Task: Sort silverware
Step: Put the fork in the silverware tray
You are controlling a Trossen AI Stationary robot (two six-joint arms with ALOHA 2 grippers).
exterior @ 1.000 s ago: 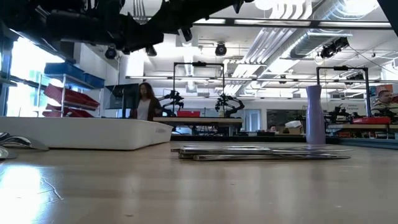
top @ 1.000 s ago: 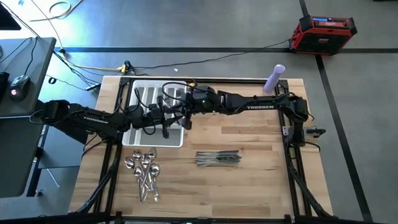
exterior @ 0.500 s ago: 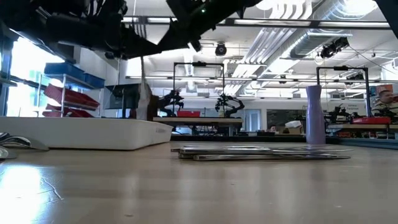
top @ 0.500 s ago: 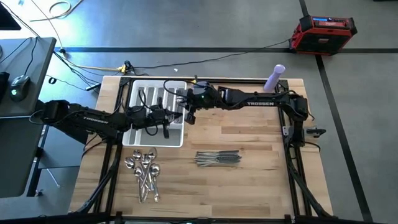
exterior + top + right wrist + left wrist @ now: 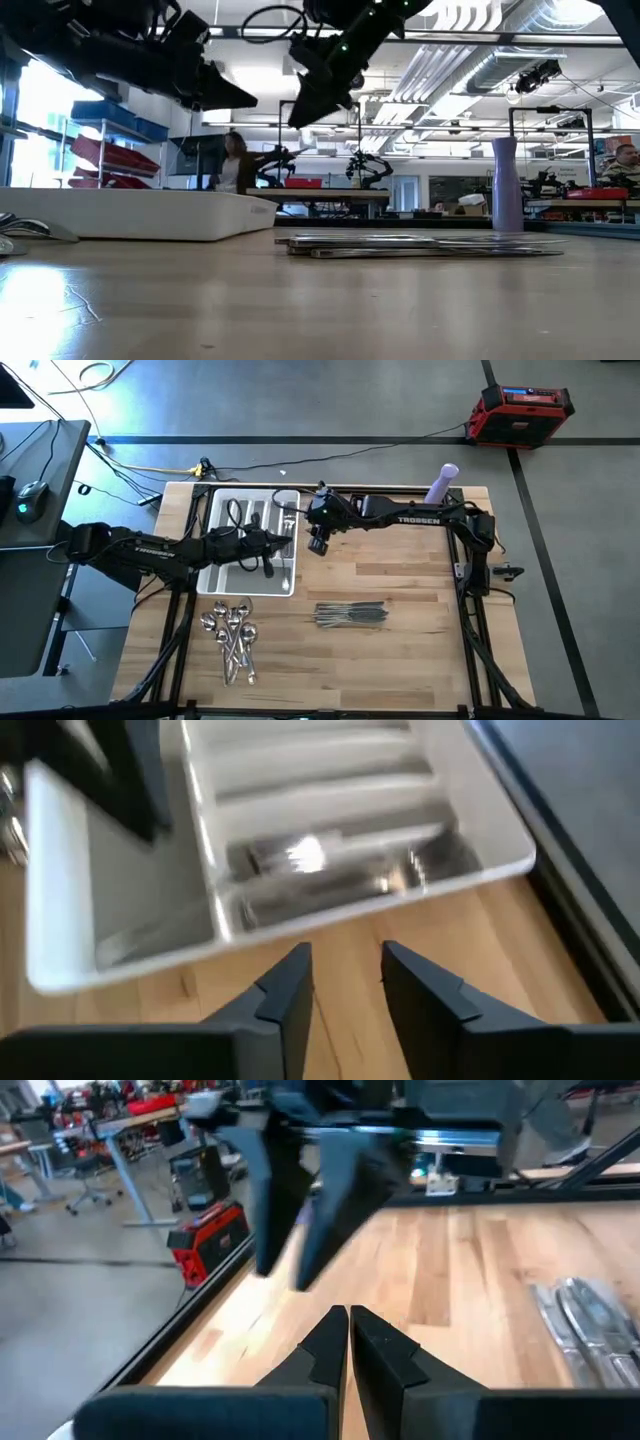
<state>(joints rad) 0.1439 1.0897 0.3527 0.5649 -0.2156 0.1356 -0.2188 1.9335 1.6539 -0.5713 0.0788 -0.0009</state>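
the left arm (image 5: 180,552) hides part of the tray (image 5: 222,586). the silverware (image 5: 330,870) inside blurs; pieces cannot be told apart.

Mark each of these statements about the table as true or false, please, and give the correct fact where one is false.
1. The white tray stands at the table's left side. True.
2. The spoons lie inside the tray. False: they lie in a pile on the wood in front of the tray.
3. The right gripper is open and empty, above the wood near the tray's edge. True.
4. The left gripper is open. False: its fingers are shut together, with nothing seen between them.
5. The purple bottle lies flat among the knives. False: it stands upright at the far right of the table, apart from them.
6. One tray compartment already holds silverware. True.
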